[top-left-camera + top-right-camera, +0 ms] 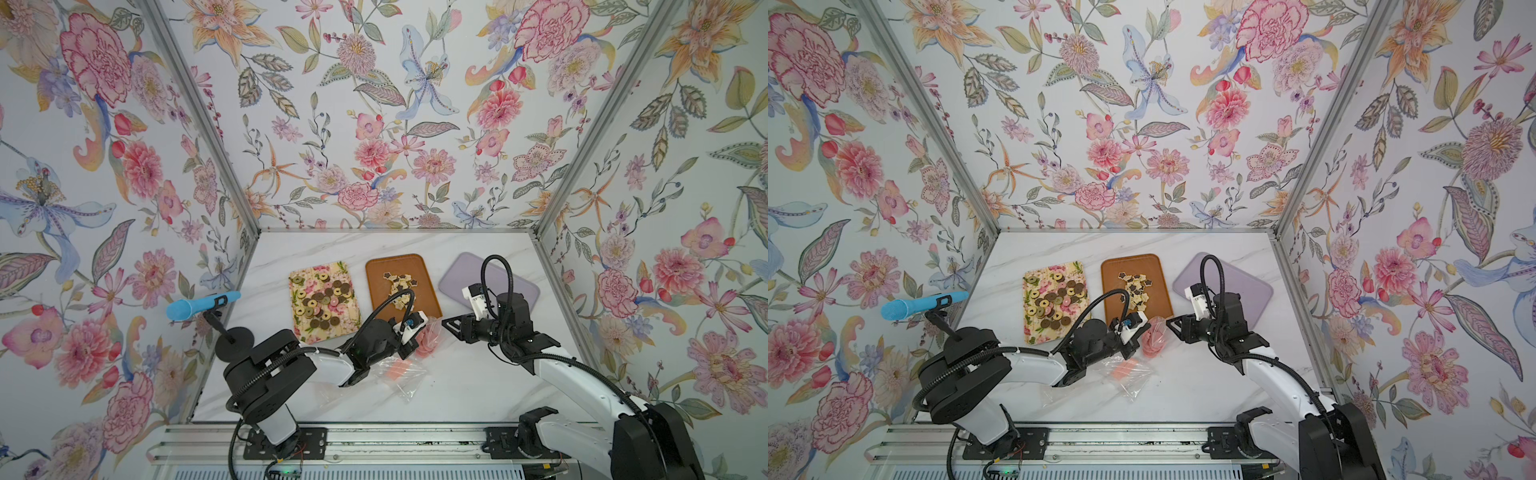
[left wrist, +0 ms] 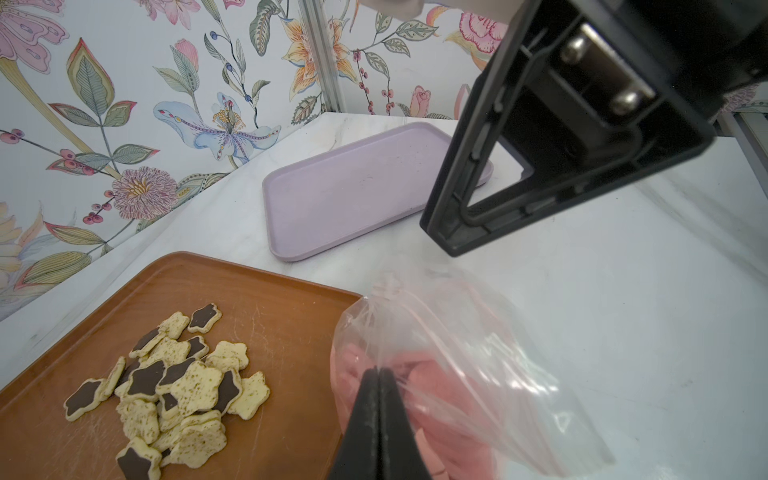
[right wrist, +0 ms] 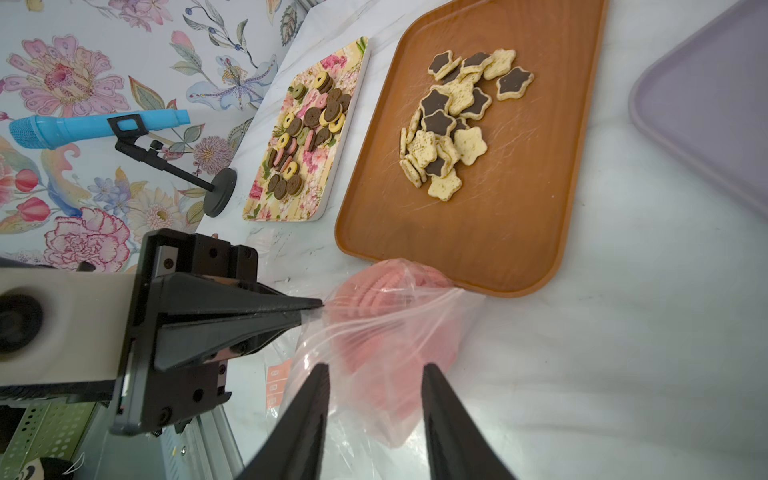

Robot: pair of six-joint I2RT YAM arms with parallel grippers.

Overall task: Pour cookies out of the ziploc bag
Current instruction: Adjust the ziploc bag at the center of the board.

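A clear ziploc bag (image 3: 395, 332) of pink cookies (image 3: 374, 286) is seen on the marble table (image 1: 478, 382), against the near rim of the brown tray (image 1: 374, 274) and between the two grippers; its film is pinched by the left gripper (image 2: 378, 374), whose jaws are pressed together on it; the right gripper (image 3: 375, 368) is poised just beside the bag with its jaws parted to a moderate gap, and part of the bag is framed between them in the right wrist view; whether the plastic is touched by them cannot be told. Star cookies (image 1: 399, 286), beige and dark, are heaped on the brown tray; round cookies (image 1: 322, 299) are spread over the floral tray (image 1: 305, 332) to its left; the lilac tray (image 1: 461, 270) is set to its right, partly hidden by the right arm. A second, flattened clear bag (image 1: 399, 374) is found nearer the robot, beside the left arm.
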